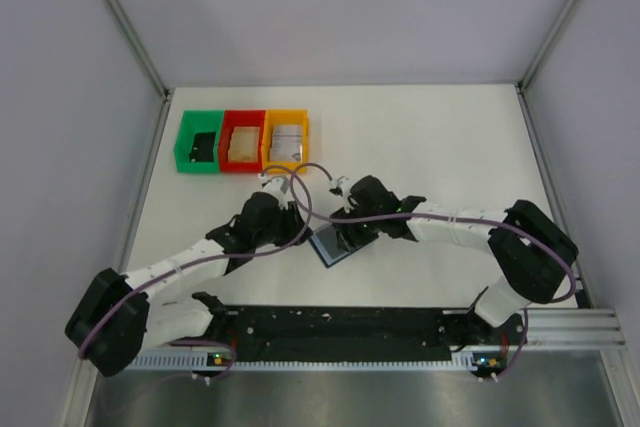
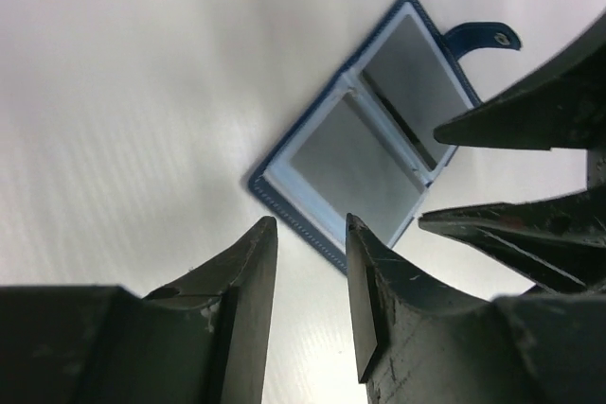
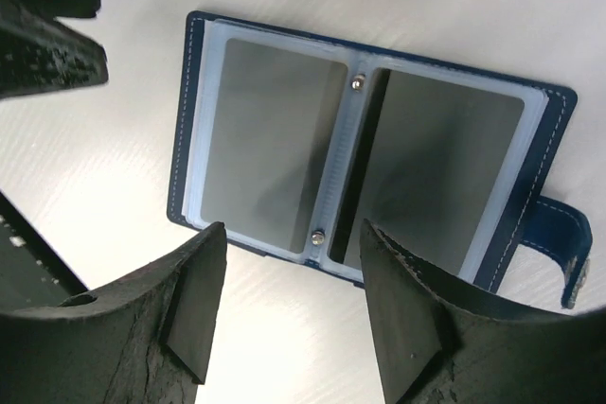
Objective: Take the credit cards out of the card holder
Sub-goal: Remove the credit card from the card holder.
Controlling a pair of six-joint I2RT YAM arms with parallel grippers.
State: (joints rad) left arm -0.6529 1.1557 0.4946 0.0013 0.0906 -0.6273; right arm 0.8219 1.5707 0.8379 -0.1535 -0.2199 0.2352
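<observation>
Currently left gripper (image 2: 308, 224) jaws narrowly parted, nothing between them, just off corner of card holder (image 2: 360, 139). Right gripper (image 3: 292, 234) jaws wider apart, empty, over holder's near edge by spine. Holder lies open flat on white table (image 2: 142, 92), between both grippers. Grey-faced credit cards (image 3: 275, 139) sit one in each panel. Blue snap tab (image 3: 554, 234) sticks out sideways. Green, red, orange bins (image 1: 241, 140) side by side, far left.

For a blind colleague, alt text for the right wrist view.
An open blue card holder lies on a table, a grey card in each panel. The open right gripper hovers over its edge; the left gripper shows top left.
</observation>
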